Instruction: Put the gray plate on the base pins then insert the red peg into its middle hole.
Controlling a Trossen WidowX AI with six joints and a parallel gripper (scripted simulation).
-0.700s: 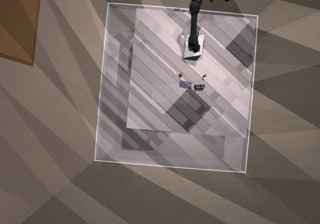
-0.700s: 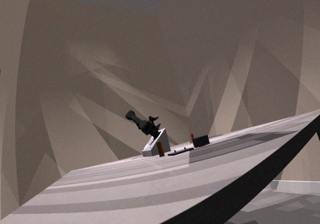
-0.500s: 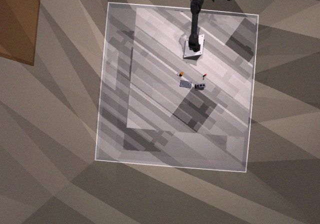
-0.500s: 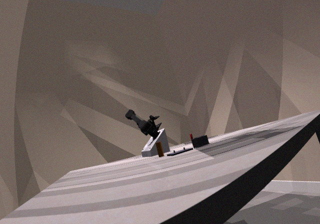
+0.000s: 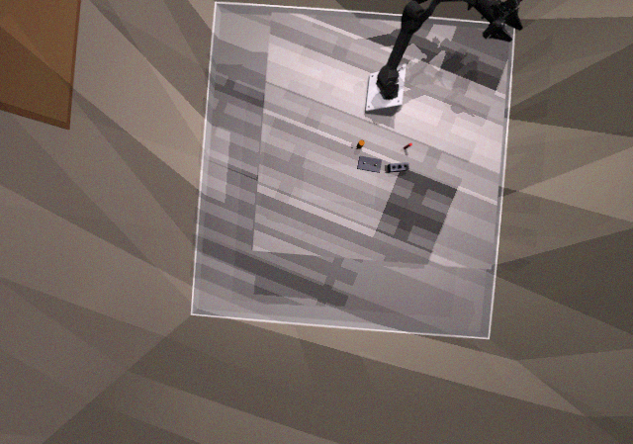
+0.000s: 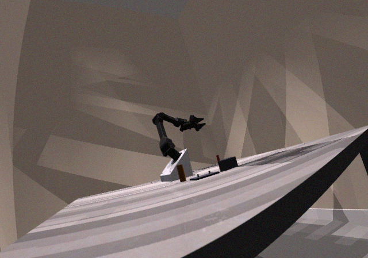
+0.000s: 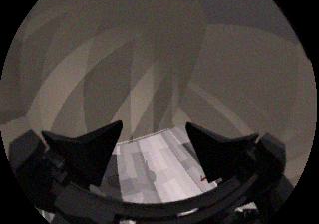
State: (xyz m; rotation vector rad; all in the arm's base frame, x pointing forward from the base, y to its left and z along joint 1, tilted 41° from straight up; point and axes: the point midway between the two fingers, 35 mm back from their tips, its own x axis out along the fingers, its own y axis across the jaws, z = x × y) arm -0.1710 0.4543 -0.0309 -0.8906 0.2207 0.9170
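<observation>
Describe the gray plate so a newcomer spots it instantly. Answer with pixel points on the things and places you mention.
Start at the arm's white mounting base [image 5: 372, 103] [image 6: 167, 177]. Beyond it lies a flat base [image 5: 363, 167] with two pins. The gray plate [image 5: 391, 169] [image 6: 228, 164] is the block beside that, taller, with three dark holes instead of pins.

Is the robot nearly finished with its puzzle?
Not yet! Nothing looks done: the gray plate is beside the base, whose two pins are bare. Nothing is in the open pincer. Left to do: plate onto pins, then red peg into its middle hole.
</observation>
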